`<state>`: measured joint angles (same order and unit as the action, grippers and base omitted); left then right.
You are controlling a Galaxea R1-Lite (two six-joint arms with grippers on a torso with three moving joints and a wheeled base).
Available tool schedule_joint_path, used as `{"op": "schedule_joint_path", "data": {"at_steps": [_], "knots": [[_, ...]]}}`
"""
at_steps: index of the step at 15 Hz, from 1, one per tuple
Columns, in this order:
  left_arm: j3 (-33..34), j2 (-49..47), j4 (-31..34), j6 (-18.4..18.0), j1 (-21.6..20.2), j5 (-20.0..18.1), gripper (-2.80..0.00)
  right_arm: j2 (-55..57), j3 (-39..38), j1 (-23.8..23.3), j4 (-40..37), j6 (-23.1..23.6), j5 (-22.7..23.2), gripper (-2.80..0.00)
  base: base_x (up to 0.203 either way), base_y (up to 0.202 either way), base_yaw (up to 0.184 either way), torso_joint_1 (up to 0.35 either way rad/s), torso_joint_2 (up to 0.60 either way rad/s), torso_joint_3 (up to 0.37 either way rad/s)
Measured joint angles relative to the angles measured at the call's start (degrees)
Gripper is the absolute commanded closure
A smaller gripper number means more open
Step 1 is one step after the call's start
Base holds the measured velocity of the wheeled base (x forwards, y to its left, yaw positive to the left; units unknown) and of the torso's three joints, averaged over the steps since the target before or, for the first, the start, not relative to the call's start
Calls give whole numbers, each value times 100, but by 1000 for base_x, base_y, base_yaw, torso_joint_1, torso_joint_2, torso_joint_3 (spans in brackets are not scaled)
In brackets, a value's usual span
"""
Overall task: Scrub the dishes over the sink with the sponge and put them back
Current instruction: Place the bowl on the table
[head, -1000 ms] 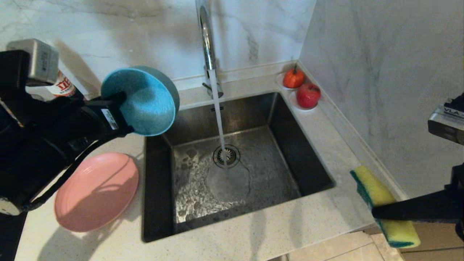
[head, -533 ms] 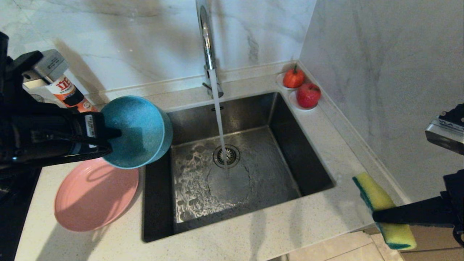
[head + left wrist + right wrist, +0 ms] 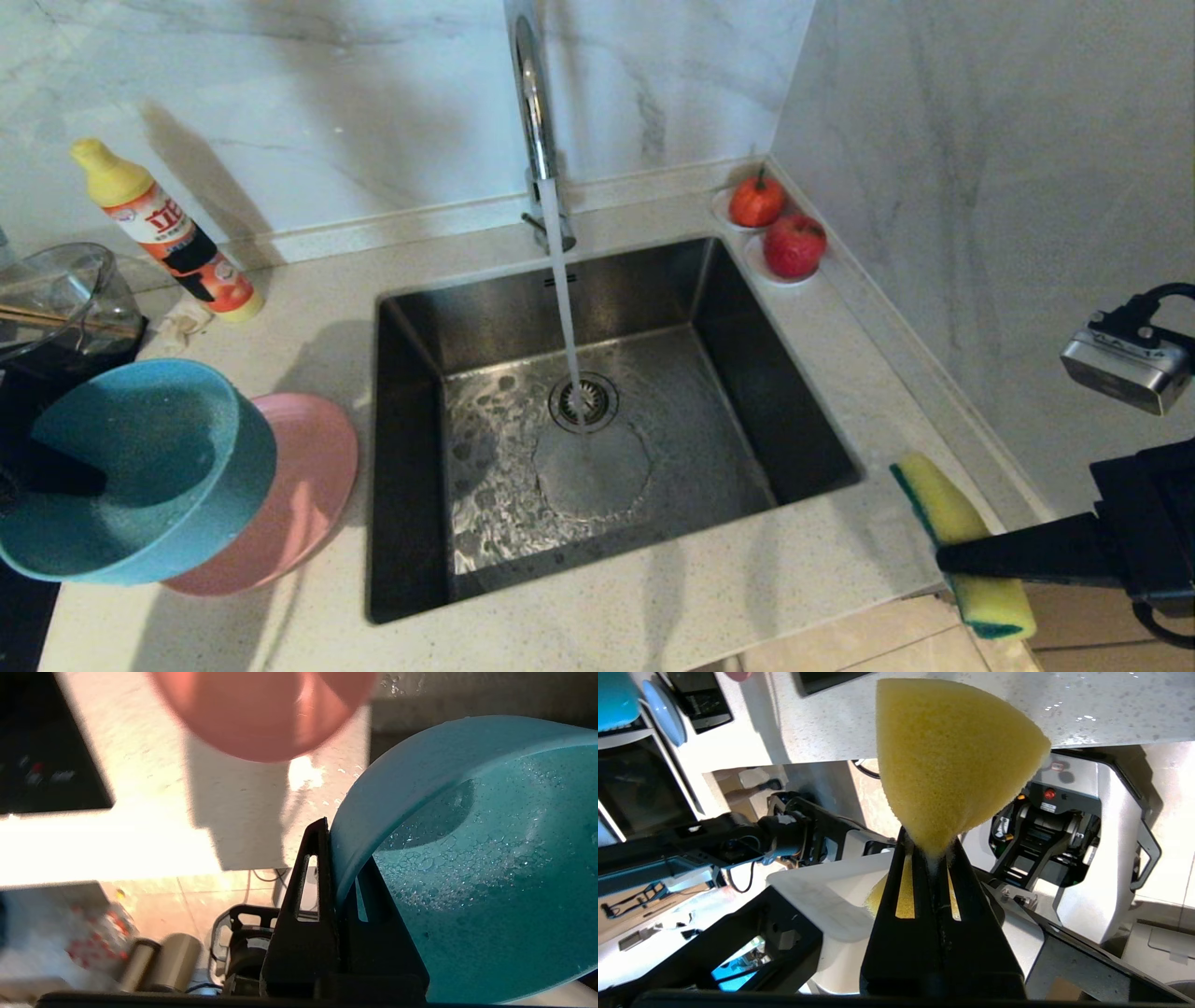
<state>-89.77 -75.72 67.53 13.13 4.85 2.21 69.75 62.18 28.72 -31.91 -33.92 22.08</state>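
A: Left gripper [image 3: 343, 877], lower centre of the left wrist view: what do the fingers hold?

B: They are clamped on the wall of the teal-blue bowl [image 3: 131, 471], one finger inside, one outside. In the head view the bowl sits at lower left, tilted, overlapping the pink plate [image 3: 299, 495] on the counter. Its inner face is beaded with water.

A: And the right gripper [image 3: 931, 858]?

B: Closed on the pinched waist of the yellow sponge [image 3: 962, 546], lower right of the head view, past the counter's front edge and well apart from the sink [image 3: 411, 523].

A: What could go wrong?

B: A thin grip on a wet rim may slip, so the bowl could drop onto the plate. Whether bowl and plate touch cannot be told. The tap [image 3: 532, 103], upper centre, runs into the basin with nothing beneath it. The sponge hangs over the floor; a loosened grip would lose it there.
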Motion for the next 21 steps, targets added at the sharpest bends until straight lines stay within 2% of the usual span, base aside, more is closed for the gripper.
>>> {"op": "schedule_joint_path", "data": {"at_steps": [4,9,17,21], "knots": [[-55,0,46,40,-1044,-50,0,-33,-86,-119,13,101,-8,0,0,0,0,0,0,0],[69,-122,-102,133,-2576,-530,0,-23,-232,-184,256,166,-3,0,0,0,0,0,0,0],[100,-1348,-1018,257,-4990,-912,0,287,-224,-254,595,181,9,0,0,0,0,0,0,0],[105,-2119,-1566,250,-5925,-997,0,423,-238,-254,606,183,11,0,0,0,0,0,0,0]]}}
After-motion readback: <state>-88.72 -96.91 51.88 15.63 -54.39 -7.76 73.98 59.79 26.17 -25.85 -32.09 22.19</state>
